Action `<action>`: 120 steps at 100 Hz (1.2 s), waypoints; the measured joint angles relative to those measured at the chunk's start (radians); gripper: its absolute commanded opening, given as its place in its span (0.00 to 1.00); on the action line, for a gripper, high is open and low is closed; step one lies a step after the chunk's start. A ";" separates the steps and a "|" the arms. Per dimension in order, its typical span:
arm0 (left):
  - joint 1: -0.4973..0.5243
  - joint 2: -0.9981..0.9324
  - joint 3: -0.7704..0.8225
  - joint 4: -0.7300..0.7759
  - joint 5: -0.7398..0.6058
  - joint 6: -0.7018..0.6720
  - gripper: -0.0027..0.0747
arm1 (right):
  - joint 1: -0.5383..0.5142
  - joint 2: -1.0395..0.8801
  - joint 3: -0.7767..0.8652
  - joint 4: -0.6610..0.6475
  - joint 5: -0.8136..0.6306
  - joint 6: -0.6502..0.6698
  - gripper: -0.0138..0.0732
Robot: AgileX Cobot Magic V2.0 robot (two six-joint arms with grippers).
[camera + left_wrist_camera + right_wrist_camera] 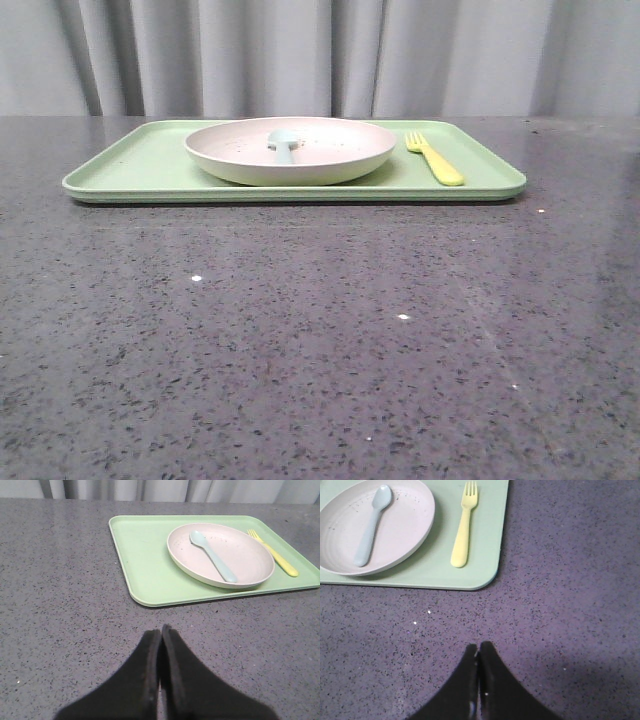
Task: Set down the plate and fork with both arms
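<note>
Two hands, left hand (160, 635) & right hand (478, 650), pinched empty; spoon (284, 146) in plate (250, 165), fork (433, 157) beside, on tray (130, 165).

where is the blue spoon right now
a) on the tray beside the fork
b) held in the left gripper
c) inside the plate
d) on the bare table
c: the pale blue spoon lies inside the plate, which sits on the green tray; the yellow fork lies on the tray beside the plate, and the left gripper is closed and empty above the table.
</note>
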 measured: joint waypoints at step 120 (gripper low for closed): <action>0.000 -0.194 0.088 0.023 0.048 0.000 0.01 | 0.000 -0.556 0.338 -0.087 -0.070 0.000 0.08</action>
